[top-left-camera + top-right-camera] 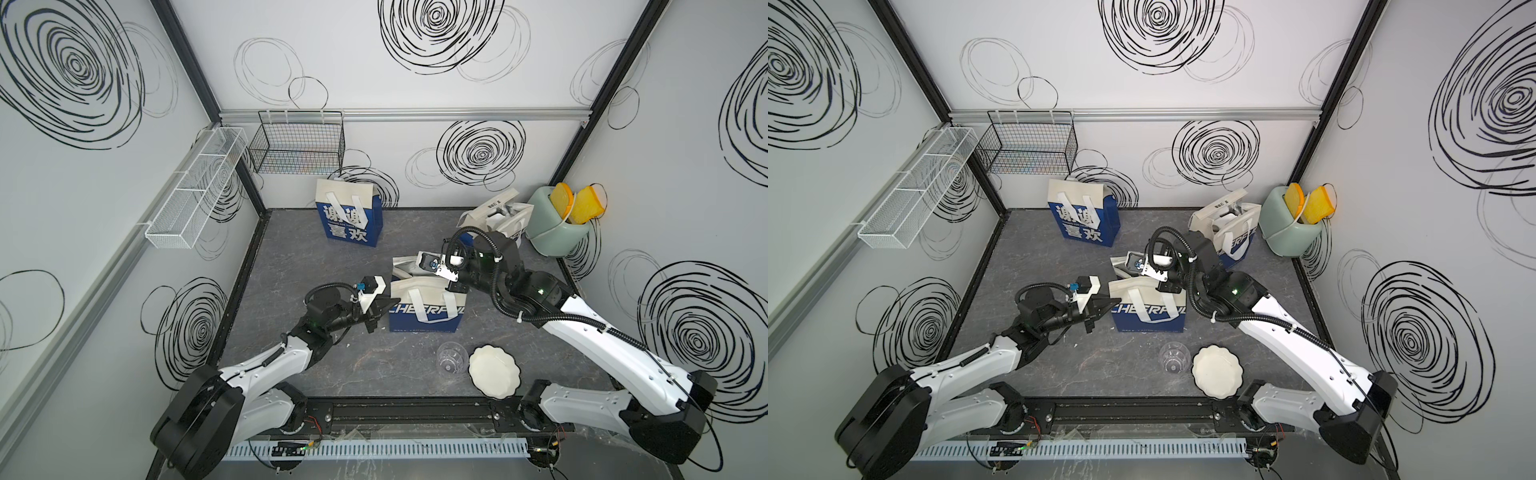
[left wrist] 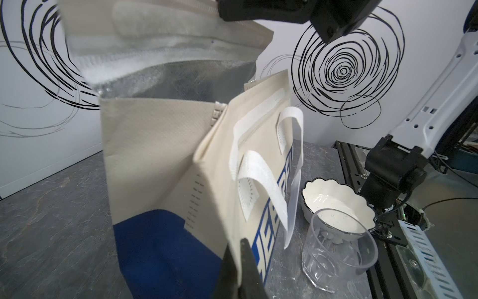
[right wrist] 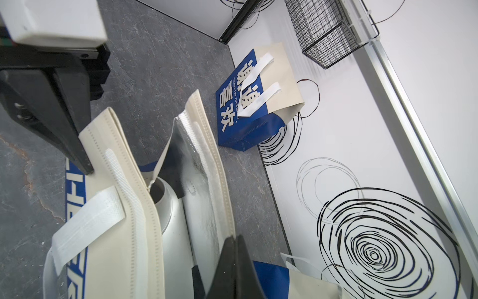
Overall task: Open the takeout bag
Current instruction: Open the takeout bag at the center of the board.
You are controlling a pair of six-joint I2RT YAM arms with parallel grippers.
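Two grippers are working the middle bag, which stands at the centre of the table. The left gripper is pinched on the edge of its front panel. The right gripper is pinched on the rim of the foil-lined rear panel. The mouth gapes partway, so the opening looks well along. Next, the panels probably need drawing further apart without tipping the bag.

Counted left to right:
- two wall baskets, a white basket and a black basket
- three bags, with a left bag and a right bag behind the middle one
- one clear cup
- one white bowl
- one green bin
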